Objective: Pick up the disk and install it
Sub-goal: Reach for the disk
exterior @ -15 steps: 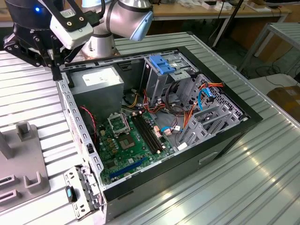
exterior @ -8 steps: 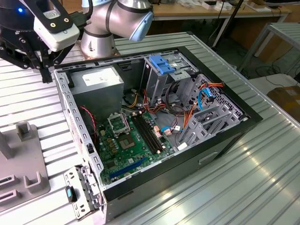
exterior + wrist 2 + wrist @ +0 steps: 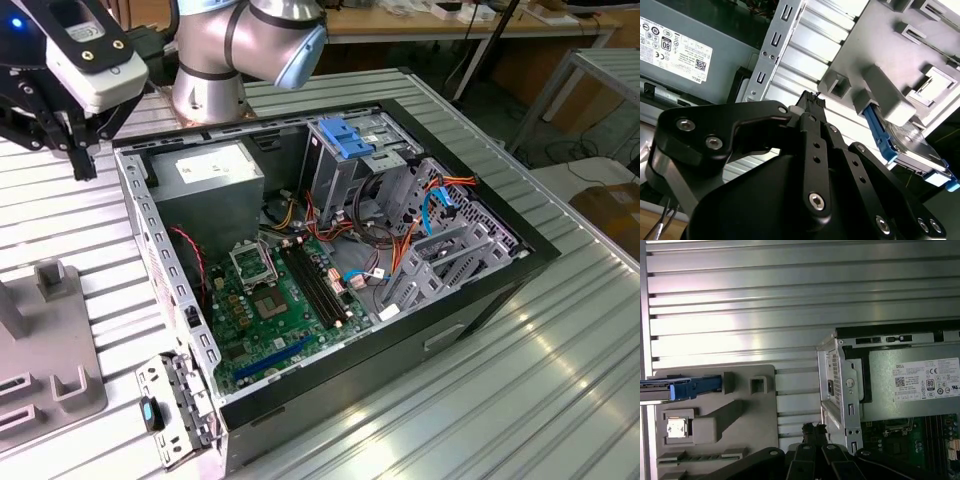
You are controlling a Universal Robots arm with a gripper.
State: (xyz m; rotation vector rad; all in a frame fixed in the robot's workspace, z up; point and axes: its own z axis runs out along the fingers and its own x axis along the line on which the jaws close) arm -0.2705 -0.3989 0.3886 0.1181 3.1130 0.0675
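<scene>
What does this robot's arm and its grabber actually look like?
The arm is made of fat, round silver-grey tubes, with a light blue cap on one joint. The gripper is matte black: flat jointed links with rounded ends, studded with silver screws. Near it sit a pale grey box and a small blue light.

Bright overhead light w/ glare streaks on ribbed metal table (image 3: pixel 790 335); PC case (image 3: pixel 350 380) interior shadowed, claw (image 3: pixel 811 100) dark.
</scene>
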